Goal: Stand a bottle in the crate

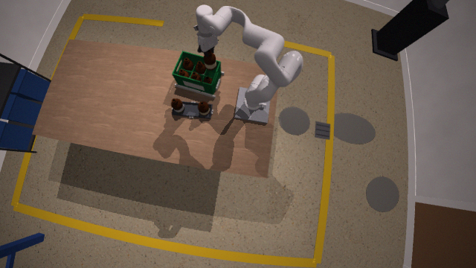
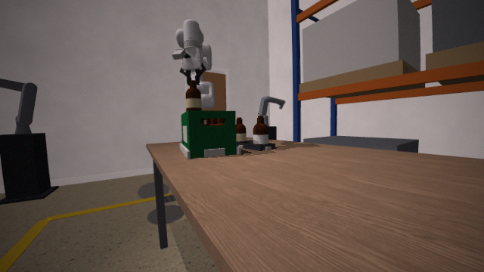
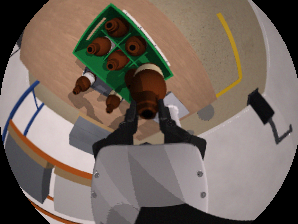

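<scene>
Above the green crate (image 2: 207,133), at its far corner on the left in the exterior view, a brown bottle (image 2: 193,98) is held upright by the neck, the gripper (image 2: 193,80) being closed on it from straight above. Nearly all of the bottle's body is seen above the crate's rim, so the lowering is judged unfinished. Four bottle tops are counted in the other cells in the wrist view, and the corner cell under the held bottle is taken to be the empty one. Two bottles (image 1: 177,105) are left standing on the tray (image 1: 190,112), near the crate.

For the step to be done well, the bottle should be kept vertical and centred over the cell, so that the dividers and the rim are not struck and the crate is not shifted. A slow, straight descent is called for until the base is borne by the crate floor; only then should the fingers be opened and the hand raised straight up.

The arm is reached from its base plate (image 1: 260,120) across the table (image 1: 111,112), bent at the elbow, with the wrist pointed straight down.
</scene>
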Controlling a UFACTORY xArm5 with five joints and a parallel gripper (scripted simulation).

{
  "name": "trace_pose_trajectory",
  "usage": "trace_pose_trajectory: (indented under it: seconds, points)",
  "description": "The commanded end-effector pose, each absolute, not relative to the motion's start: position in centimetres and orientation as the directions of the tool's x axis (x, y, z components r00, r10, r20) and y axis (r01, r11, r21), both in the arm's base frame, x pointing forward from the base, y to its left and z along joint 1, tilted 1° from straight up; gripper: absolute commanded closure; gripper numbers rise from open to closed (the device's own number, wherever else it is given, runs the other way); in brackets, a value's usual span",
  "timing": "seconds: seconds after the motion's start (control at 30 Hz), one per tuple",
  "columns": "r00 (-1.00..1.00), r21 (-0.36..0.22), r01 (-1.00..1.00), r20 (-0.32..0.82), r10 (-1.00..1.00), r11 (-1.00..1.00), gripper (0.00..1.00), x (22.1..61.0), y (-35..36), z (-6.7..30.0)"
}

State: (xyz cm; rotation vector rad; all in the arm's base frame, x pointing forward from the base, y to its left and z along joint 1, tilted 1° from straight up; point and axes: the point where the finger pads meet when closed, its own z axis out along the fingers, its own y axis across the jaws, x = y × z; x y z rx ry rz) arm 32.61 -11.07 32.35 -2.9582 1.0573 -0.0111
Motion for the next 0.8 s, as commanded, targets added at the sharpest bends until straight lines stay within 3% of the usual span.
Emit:
trace_pose_trajectory:
  seconds: [0.0, 0.77]
  points:
    - [0.773, -0.004, -0.634, 0.010, -0.634, -0.774, 1.00, 32.62, -11.25, 32.49]
    - [0.773, -0.004, -0.634, 0.011, -0.634, -0.774, 1.00, 32.41, -11.93, 32.50]
